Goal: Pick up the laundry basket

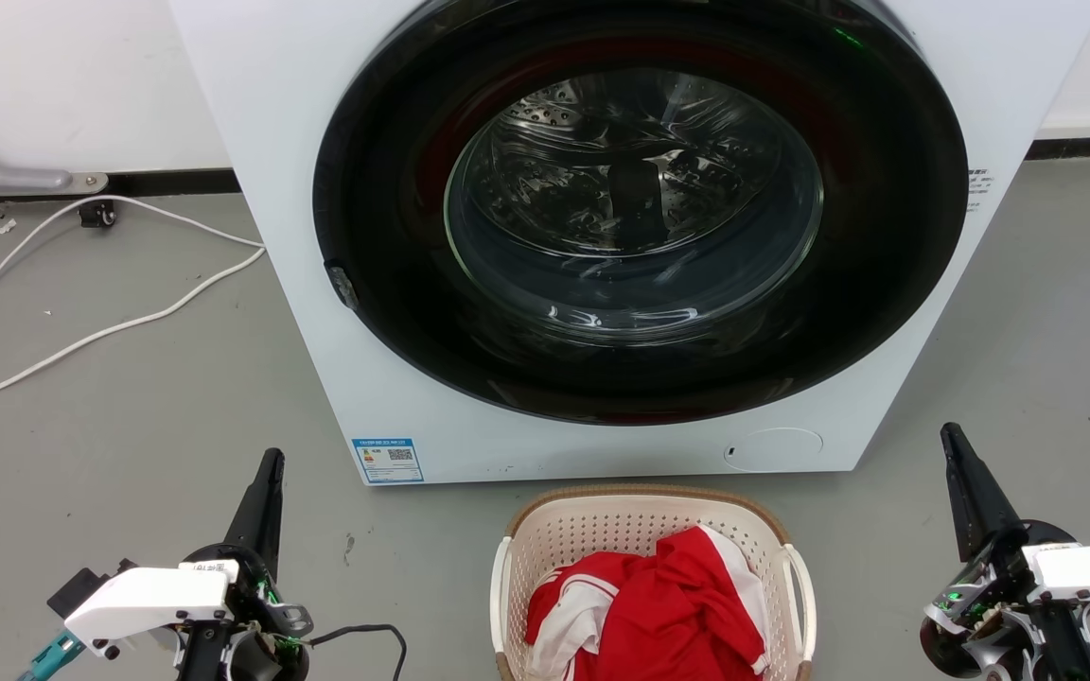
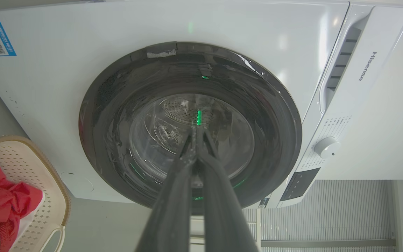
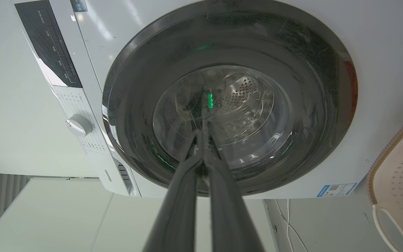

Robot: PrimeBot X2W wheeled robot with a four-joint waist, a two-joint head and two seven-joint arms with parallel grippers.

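On floor (image 1: 129, 426): laundry basket (image 1: 602, 530) before washing machine (image 1: 252, 113), red-white garment (image 1: 668, 605) inside. The left tool (image 1: 271, 463) and right tool (image 1: 950, 437) flank it, well apart, fingers pressed together, gripping nothing.

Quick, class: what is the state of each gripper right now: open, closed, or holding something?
Left gripper: closed, holding nothing.
Right gripper: closed, holding nothing.

Found the cream perforated plastic laundry basket (image 1: 602, 530) just before the white front-loading washing machine (image 1: 640, 236), crumpled red-and-white cloth (image 1: 668, 605) in it. Saw the left gripper (image 1: 272, 459) well to its left, the right gripper (image 1: 950, 433) well to its right.
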